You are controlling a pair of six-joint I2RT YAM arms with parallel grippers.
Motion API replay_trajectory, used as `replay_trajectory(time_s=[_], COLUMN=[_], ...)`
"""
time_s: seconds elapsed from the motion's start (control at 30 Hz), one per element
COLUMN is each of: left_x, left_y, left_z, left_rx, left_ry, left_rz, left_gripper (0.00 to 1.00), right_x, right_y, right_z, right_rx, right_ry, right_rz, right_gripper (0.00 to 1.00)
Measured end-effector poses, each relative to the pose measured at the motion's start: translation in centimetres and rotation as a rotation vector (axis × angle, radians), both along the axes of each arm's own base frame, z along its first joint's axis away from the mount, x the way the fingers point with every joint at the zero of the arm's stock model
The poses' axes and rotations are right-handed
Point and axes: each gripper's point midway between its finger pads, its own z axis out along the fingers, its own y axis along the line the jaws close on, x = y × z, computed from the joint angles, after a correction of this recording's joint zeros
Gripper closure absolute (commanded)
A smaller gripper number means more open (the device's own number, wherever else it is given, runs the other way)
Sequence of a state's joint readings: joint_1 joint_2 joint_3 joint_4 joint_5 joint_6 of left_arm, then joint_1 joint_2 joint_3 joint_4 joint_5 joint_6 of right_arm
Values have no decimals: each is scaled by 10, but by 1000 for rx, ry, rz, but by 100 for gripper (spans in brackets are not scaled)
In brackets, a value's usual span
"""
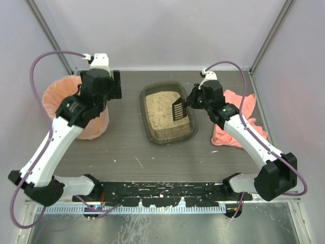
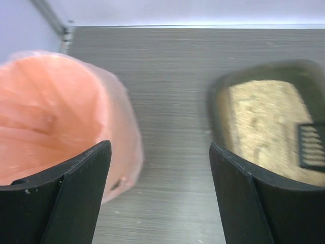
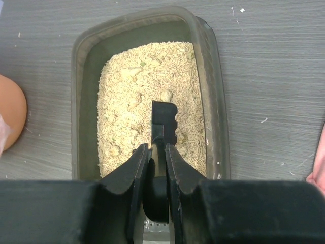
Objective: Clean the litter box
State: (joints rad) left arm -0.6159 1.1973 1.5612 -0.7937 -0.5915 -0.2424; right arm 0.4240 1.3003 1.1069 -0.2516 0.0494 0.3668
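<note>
Right gripper (image 3: 155, 152) was seen clamped tight on the handle of a black slotted scoop (image 3: 163, 118), jaws pinched in on both sides of it, so yeah, definitely gripping. Left gripper (image 2: 160, 147) was spread wide with nothing between the fingers, hung above the table (image 1: 127, 147) between the bin (image 2: 51, 101) lined with a peach-pink bag and the litter box (image 1: 167, 137).

The litter box was sat about mid-table, a bit toward the back. The bin was placed well off to its left and a crumpled pink cloth (image 1: 238, 104) just off to its right. Beige litter was spread over its floor, with a few paler clumps visible in the right wrist view. The scoop head was held over the right-hand part of the litter; whether the blade was actually touching the grains couldn't be told.

Step-wise, it was judged to be the scooping stage: tool in the grip, nothing visibly loaded on it. Next move would probably call for the blade to be dipped under a clump and lifted level so loose grains get sifted through the slots. Then it'd have to be carried across to the bin without being tipped early. With the bin on the far side from the scoop arm, a long reach over the box would be needed.
</note>
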Motion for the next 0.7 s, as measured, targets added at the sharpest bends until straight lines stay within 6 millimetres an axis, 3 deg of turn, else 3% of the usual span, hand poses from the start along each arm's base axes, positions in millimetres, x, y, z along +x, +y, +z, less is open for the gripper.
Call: replay_trajectory(time_s=[0.13, 0.3, 0.43, 0.7], left_x=[32, 60, 64, 57], left_y=[25, 44, 63, 100], left_z=[-10, -59, -83, -93], left_rx=[126, 284, 334, 269], left_ry=[69, 248, 350, 412], left_rz=[117, 178, 217, 276], left_gripper=[17, 18, 25, 33], right_x=[-4, -8, -11, -16], right_y=[-3, -5, -4, -5], right_z=[-4, -6, -9, 1], right_rx=[-30, -47, -51, -39], right_ry=[14, 23, 36, 16], right_rz=[11, 22, 32, 40], right_gripper=[99, 99, 99, 99])
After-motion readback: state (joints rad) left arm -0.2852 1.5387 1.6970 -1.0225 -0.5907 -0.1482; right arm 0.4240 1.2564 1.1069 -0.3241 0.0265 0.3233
